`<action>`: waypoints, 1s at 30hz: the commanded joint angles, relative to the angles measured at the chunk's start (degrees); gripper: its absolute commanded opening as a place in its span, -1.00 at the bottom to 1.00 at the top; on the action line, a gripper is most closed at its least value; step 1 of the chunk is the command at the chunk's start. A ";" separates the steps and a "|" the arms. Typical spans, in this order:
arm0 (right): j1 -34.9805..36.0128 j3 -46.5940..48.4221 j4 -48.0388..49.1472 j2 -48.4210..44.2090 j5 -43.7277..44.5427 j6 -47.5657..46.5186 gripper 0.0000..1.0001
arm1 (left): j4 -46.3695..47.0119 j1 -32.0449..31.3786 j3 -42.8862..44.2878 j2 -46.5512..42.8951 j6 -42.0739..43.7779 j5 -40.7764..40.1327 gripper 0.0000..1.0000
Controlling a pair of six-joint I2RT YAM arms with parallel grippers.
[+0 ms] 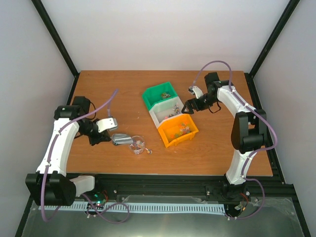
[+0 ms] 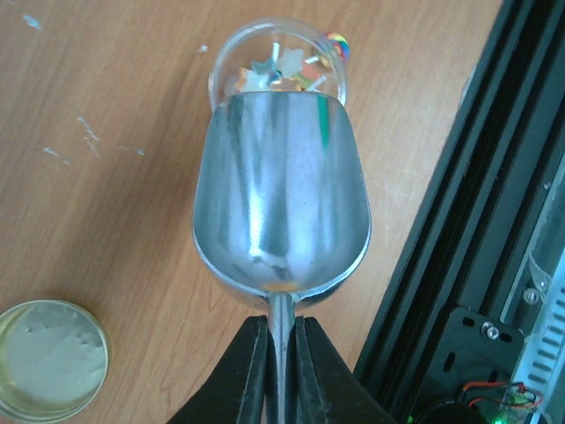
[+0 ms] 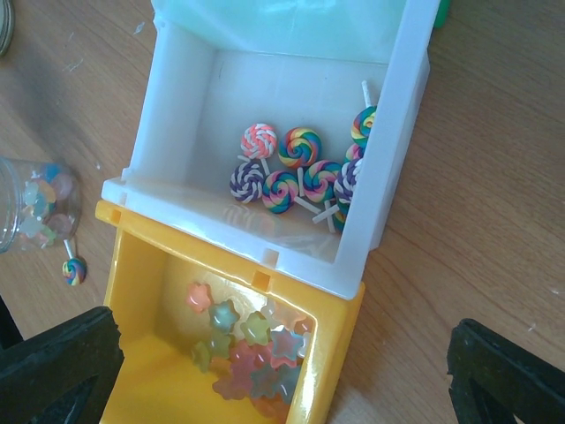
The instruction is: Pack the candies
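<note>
Three bins (image 1: 153, 114); one scoop (image 2: 281, 194); one jar (image 2: 221, 67); one lid (image 2: 48, 358); one loose lollipop (image 3: 74, 270).

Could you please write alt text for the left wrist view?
The left gripper holds a metal scoop by its handle, the scoop's mouth at a clear jar holding small candies. A gold lid lies on the wooden table.

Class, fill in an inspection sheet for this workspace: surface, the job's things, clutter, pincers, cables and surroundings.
Surface: wooden table, a few pale smudges.
Job's things: lollipops in white bin; star candies in orange bin; more in jar.
Clutter: loose lollipop beside jar; lid lying off.
Pincers: left pincer shut on scoop, its lip at the jar; right pincer open above the bins.
Cables: purple cables along both arms.
Surroundings: white walls, black frame.
</note>
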 commanded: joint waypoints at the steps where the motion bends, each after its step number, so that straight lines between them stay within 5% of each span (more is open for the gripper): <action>1: 0.10 1.48 1.82 -2.51 1.18 -1.02 1.00 | 4.72 -0.35 4.84 2.06 -9.17 1.97 -0.98; 15: -0.88 5.21 5.85 -6.17 5.61 -2.87 1.00 | 37.51 0.32 7.70 15.45 -46.49 -6.08 -0.98; 25: -0.96 1.39 18.18 -11.87 15.56 0.87 1.00 | 46.30 0.32 8.78 28.89 -50.89 -10.13 -0.98; 30: -2.09 0.05 18.85 -12.91 12.06 1.76 1.00 | 50.09 0.37 6.71 31.44 -49.25 -12.81 -0.90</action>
